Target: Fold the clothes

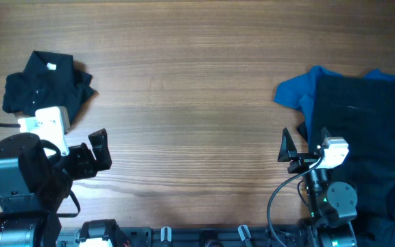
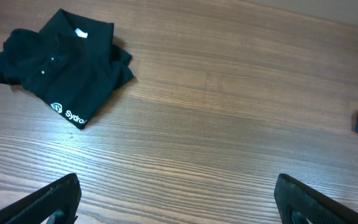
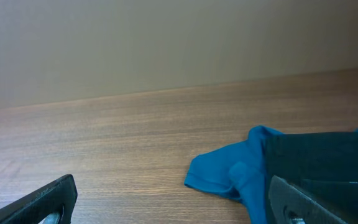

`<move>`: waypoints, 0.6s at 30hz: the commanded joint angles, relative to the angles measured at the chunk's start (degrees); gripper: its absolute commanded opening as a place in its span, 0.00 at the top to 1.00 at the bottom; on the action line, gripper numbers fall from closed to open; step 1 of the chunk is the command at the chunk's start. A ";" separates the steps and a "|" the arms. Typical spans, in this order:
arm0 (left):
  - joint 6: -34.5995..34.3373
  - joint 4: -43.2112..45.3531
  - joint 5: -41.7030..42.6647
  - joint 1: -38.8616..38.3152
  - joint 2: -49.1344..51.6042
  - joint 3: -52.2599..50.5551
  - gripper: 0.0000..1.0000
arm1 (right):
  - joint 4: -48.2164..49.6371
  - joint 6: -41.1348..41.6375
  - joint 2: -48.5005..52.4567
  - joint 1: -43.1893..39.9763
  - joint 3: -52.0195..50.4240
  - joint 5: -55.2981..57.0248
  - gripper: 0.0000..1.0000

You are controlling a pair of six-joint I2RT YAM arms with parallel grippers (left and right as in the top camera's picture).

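Where the overhead view reaches its upper left, item one lies: a black short-sleeved collared shirt [image 1: 46, 86], folded into a compact bundle on the wooden table [image 1: 197, 82], collar uppermost. A white neck label [image 2: 79, 33] shows inside the collar, and small white print [image 2: 70, 114] runs along the lower edge, seen in the left wrist view. Item two is a blue garment [image 1: 295, 92] at the right of the overhead frame, lying loose and rumpled, with one corner reaching toward the table's centre. Item three is a dark garment [image 1: 365, 130], spread flat over the blue one and running to the right edge of the frame; its type cannot be told. The left gripper [image 2: 178, 183] sits at the lower left of the overhead view, below the folded shirt and apart from it, with its jaws spread wide and nothing between them. The right gripper [image 3: 171, 183] sits at the lower right, just beside the left edge of the dark garment, also spread wide and empty. The middle of the table separates the folded shirt from the two unfolded pieces.
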 commanded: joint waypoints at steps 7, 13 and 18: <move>0.28 0.22 -0.50 -0.42 -0.15 -0.15 0.00 | 0.37 0.72 -0.79 -0.33 -0.20 -0.72 0.00; 0.28 0.22 -0.50 -0.44 -0.15 -0.15 0.00 | 0.37 0.70 -0.79 -0.35 -0.20 -0.72 0.01; 0.92 2.93 -1.51 -1.14 -2.01 -0.90 0.00 | 0.37 0.72 -0.79 -0.35 -0.20 -0.72 0.00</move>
